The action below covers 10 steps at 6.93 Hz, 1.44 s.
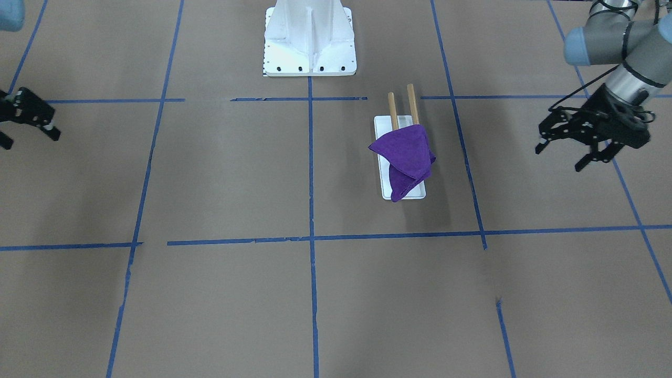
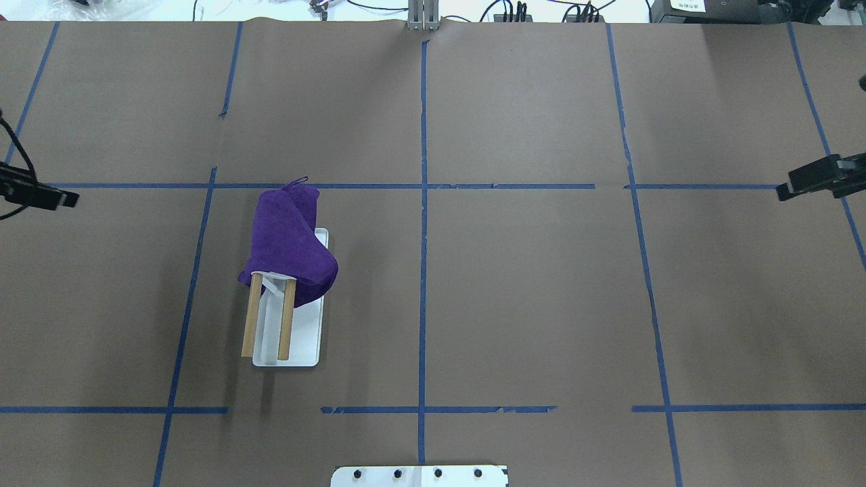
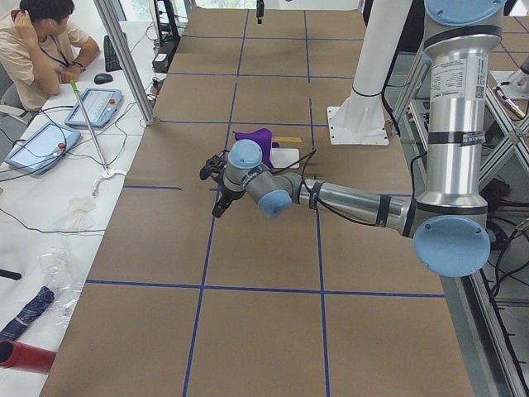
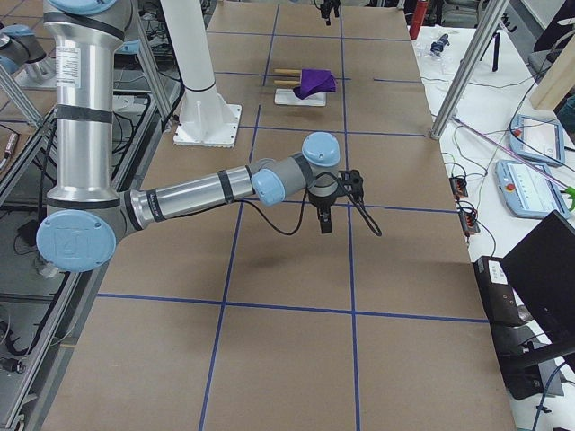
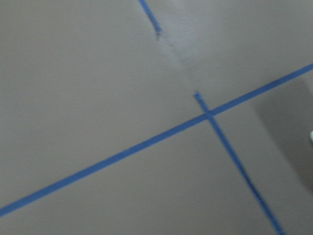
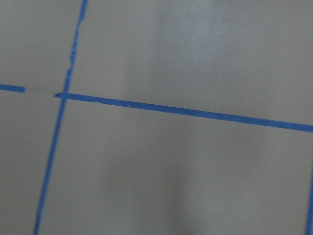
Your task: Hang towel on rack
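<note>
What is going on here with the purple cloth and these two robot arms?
The towel is draped over the two wooden bars of the rack, at the end away from the robot. Neither arm touches it. The left gripper and the right gripper both hang open, far out to either side. The hanging looks done.

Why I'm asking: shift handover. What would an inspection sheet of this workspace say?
Surface: brown-papered table, blue tape grid.
Job's things: purple towel draped over both wooden rails of the rack, at its end away from the robot.
Clutter: nothing seen.
Grippers: left gripper and right gripper open, empty, out at the table's sides.
Cables: black cable looped at the left wrist.
Surroundings: seated operator, teach pendants on the side bench.
</note>
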Motion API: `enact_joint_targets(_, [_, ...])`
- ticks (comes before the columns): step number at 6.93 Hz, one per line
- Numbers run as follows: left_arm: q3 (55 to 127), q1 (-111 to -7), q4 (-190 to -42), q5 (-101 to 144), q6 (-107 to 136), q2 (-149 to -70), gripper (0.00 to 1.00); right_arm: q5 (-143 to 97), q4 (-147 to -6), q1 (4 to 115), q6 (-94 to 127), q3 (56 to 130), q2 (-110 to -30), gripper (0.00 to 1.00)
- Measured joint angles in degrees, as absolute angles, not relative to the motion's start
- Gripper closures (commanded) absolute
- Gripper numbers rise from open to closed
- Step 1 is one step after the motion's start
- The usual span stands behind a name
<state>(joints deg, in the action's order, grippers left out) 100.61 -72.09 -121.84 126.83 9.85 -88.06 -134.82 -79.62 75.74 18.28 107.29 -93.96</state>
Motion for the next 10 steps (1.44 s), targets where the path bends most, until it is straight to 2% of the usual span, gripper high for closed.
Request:
enact_joint_targets(2, [100.55,-82.33,-107.81,130.18,-2.67,-89.81,0.0,-134.97,-90.34,84.91,-1.71,103.11,-93.4,0.0])
enact_joint_targets(4, [99.94,-85.7,-101.18,138.21,-4.8,-87.45,0.0,-134.54,-98.21,90.11,-12.26,102.27,-92.55,0.0])
enact_joint_targets(7, [97.6,-86.1,-102.38,136.68,-5.31,-83.72,0.0,-134.53,-99.32,91.27,-13.7,101.69,-93.24,0.0])
enact_joint_targets(10, [97.44,-86.03,-105.74,132.86,-5.25,-84.3,0.0,-134.77,-99.29,91.31,-13.53,101.59,-94.18,0.0])
